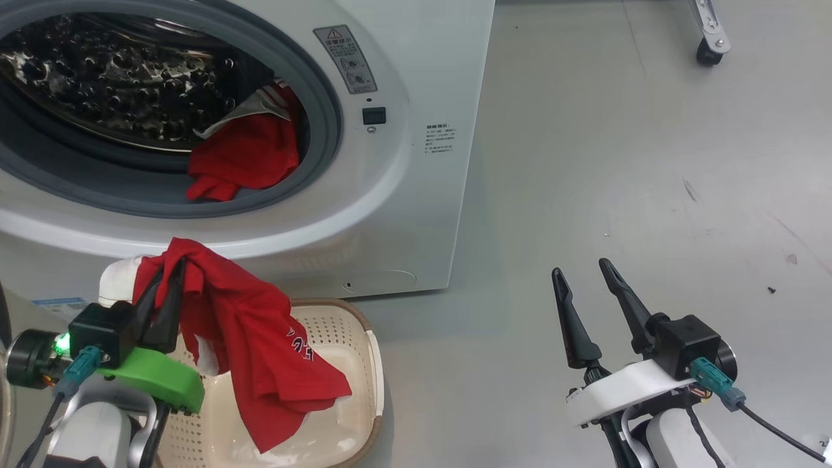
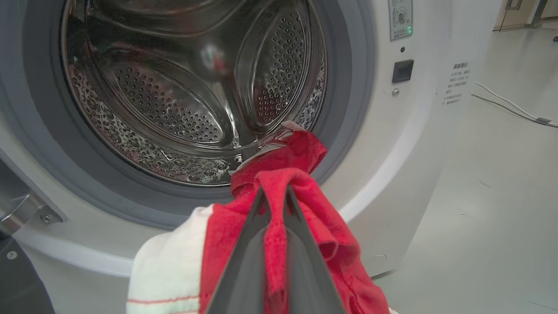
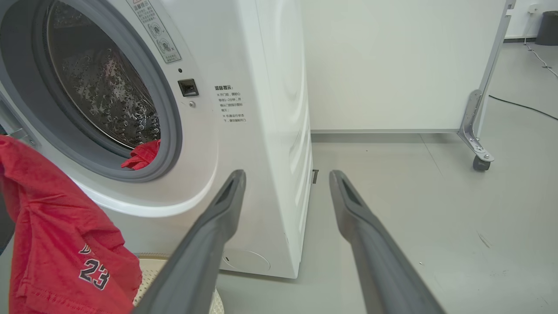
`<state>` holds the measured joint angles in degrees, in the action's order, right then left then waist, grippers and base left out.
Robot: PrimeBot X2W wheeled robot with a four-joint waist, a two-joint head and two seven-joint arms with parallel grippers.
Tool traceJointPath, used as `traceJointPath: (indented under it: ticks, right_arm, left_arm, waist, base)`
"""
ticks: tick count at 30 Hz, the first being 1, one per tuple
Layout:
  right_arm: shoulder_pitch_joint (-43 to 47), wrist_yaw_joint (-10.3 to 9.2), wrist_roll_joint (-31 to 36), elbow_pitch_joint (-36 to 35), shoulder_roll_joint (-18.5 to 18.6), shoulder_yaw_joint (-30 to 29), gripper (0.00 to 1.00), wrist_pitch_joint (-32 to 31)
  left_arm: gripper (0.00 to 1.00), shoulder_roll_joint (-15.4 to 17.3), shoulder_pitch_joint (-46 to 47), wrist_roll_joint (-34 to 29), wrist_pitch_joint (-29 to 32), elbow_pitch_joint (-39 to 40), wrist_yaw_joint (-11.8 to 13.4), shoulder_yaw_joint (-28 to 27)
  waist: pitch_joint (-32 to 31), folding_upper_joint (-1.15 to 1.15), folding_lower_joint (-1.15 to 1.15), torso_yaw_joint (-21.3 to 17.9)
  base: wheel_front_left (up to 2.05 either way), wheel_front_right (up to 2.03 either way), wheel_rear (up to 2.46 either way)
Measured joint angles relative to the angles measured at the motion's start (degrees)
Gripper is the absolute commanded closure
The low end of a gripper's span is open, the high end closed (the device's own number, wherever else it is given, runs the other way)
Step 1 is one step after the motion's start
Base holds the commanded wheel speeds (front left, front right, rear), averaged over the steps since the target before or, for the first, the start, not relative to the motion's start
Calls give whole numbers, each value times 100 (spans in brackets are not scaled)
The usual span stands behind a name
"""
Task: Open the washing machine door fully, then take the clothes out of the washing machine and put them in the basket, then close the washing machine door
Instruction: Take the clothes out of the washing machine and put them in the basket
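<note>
The white washing machine stands with its mouth uncovered; the door is swung off to the left, and just its hinge shows. A red garment lies at the lower right of the drum mouth, on the grey gasket. My left gripper is shut on a red jersey that bears the number 23. The jersey hangs over the cream basket on the floor in front of the machine. Off to the right, my right gripper is open over bare floor with nothing between its fingers.
Grey floor stretches to the right of the machine. A white wheeled partition with a caster stands behind, at the far right. A cable lies on the floor beyond the machine's right side.
</note>
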<state>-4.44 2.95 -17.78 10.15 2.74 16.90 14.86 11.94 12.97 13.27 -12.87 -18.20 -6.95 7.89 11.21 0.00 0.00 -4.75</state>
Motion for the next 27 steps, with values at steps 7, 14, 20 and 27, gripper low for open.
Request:
traceJointPath:
  ticks: [7,14,20,27]
  right_arm:
    - [-168,-8,19,-118,1,20,0,0]
    - [-344,-15,21,-221,2,45,0,0]
    - [-511,-66,20,-289,3,131,0,0]
    - [-626,-116,19,-353,4,185,0,0]
  left_arm:
    - [100,115,0,-27,131,-198,-16,63]
    - [100,204,34,-70,240,-416,-16,168]
    - [100,315,189,-76,363,-677,-18,252]
    - [100,335,319,-75,495,-964,-18,347]
  waist:
    - [353,0,0,-79]
    - [724,0,0,-177]
    - [1023,0,0,-275]
    - [1289,0,1,-396]
  base:
    - [0,0,0]
    - [0,0,0]
    - [0,0,0]
    - [0,0,0]
